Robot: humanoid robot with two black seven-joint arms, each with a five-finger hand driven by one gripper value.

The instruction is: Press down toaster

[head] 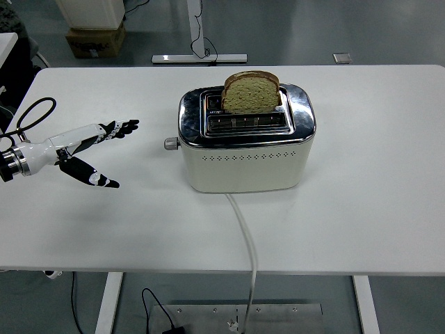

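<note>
The left hand (pixel 97 149), fingers spread wide and empty, hovers over the white desk (pixel 375 174), with the cream-and-chrome toaster's (pixel 243 149) small lever knob (pixel 170 143) just beyond its fingertips, to its right.

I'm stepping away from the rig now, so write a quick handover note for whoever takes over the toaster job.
Left hand: open, fingers spread, holding nothing, above the table left of the toaster.
Right hand: not in view.
Toaster: mid-table, with a bread slice standing tall out of the far slot; the near slot looks empty. The lever sticks out on the toaster's left end, on the hand's side.
Done: nothing pressed yet, hand apart from the lever.
Left: reach the lever and push it down.
</note>
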